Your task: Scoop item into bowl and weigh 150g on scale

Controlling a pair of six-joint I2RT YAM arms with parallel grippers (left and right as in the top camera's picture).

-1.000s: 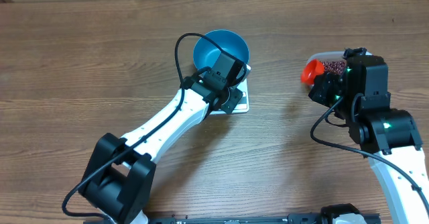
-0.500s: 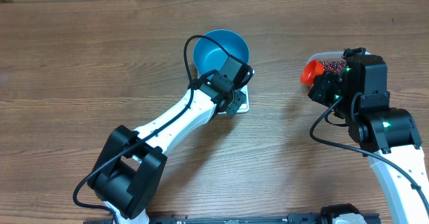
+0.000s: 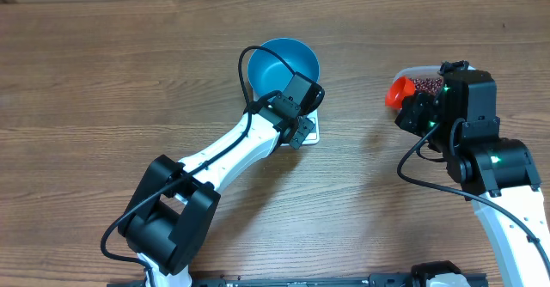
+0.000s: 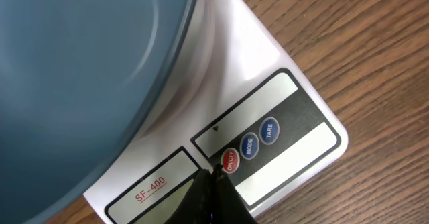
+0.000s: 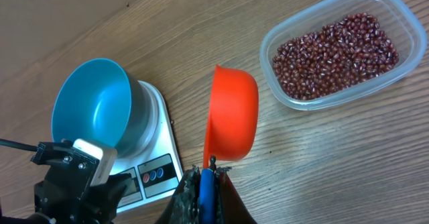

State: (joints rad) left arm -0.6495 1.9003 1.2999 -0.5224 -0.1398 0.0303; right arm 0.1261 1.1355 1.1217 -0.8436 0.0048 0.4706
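Two arms work over a brown wood-grain table [image 3: 103,81]. We see the left gripper [image 4: 213,184] clenched tight, its black fingers pinched to one point and holding nothing, with the tip right at the round red ON/OFF button [image 4: 230,161] of the scale [image 4: 295,103]; we can't tell if it presses. The scale is a flat white rectangular slab with rounded corners and two small round blue buttons [image 4: 249,146] in a row beside the red one. The bowl [image 5: 94,106] sits on the scale platform: round, smooth, bright blue, wider than the scale and overhanging it. The right gripper [image 5: 206,184] is closed on the handle of a glossy orange scoop [image 5: 232,113] with a rounded cup, held in the air between scale and tub. The beans [image 5: 332,53], small, oval and dark maroon, lie in a loose heap inside the clear rounded-rectangular plastic tub [image 5: 402,23], on the table well apart from the bowl.
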